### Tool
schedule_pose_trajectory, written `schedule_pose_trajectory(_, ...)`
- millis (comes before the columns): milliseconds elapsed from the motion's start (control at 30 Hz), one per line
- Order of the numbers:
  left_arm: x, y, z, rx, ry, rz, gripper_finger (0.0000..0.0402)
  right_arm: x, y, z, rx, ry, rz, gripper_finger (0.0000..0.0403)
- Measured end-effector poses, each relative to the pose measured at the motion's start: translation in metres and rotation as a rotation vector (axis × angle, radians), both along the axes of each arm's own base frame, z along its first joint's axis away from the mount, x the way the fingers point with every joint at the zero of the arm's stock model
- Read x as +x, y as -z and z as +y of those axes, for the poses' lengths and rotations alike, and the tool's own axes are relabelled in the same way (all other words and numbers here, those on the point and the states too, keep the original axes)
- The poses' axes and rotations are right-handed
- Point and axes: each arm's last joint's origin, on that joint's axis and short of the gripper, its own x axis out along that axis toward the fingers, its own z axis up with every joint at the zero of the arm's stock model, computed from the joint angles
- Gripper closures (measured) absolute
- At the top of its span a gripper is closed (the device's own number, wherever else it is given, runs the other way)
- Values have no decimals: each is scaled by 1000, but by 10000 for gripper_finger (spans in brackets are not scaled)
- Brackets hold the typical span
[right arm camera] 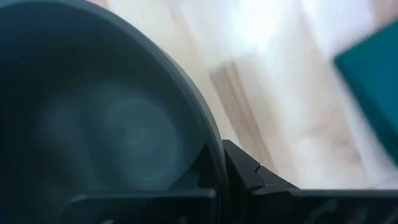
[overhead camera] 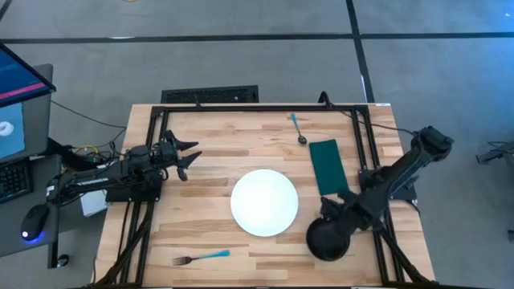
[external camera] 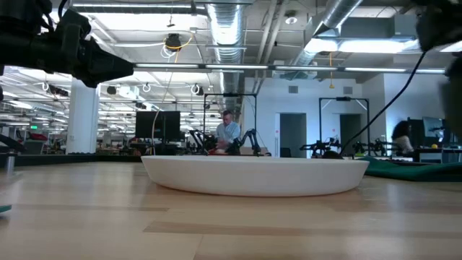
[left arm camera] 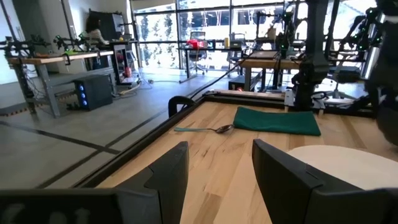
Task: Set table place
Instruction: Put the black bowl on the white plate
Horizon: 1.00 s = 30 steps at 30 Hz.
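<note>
The small black bowl (overhead camera: 328, 239) is near the table's near right corner, and my right gripper (overhead camera: 336, 213) is shut on it. The round white plate (overhead camera: 264, 202) lies flat at the middle of the wooden table (overhead camera: 209, 185). The dark green napkin (overhead camera: 328, 167) lies flat to the right of the plate. Beyond the napkin lies the blue-handled spoon (overhead camera: 299, 128). The blue-handled fork (overhead camera: 201, 258) rests by the near edge. My left gripper (overhead camera: 189, 156) hovers open over the table's left side, pointing right, and touches nothing. My right gripper (right arm camera: 221, 165) pinches the bowl's rim (right arm camera: 211, 140), on the side toward the table's far edge. One finger (right arm camera: 202, 174) is inside the bowl and the other finger (right arm camera: 252, 174) is outside. The fingers slant down from the far right. I cannot tell whether the bowl's base touches the table.
A black metal frame (overhead camera: 257, 107) runs along the table's edges, with struts crossing both sides. Bare wood lies between the plate and my left gripper. A monitor and a mouse (overhead camera: 30, 221) sit off the table's left edge. A person (external camera: 228, 133) sits far back in the room.
</note>
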Motion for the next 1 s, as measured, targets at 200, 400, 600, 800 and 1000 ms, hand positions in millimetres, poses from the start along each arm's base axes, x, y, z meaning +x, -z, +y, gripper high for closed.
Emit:
schedule_pose_trajectory(200, 0, 0, 0, 5, 0, 2, 234, 17, -43, -42, -20, -42, -78, 378)
schedule_pose_trajectory(400, 0, 0, 0, 3, 0, 3, 234, 53, -76, -91, -20, -120, -125, 378)
schedule_pose_trajectory(600, 0, 4, 0, -7, 0, 38, 234, 91, -83, -129, -35, -224, -127, 378)
schedule_pose_trajectory(800, 0, 7, 0, -17, 0, 67, 234, 142, -66, -142, -10, -383, -101, 378)
schedule_pose_trajectory(1000, 0, 8, 0, -21, 1, 83, 234, 189, -56, -137, 37, -561, -158, 378)
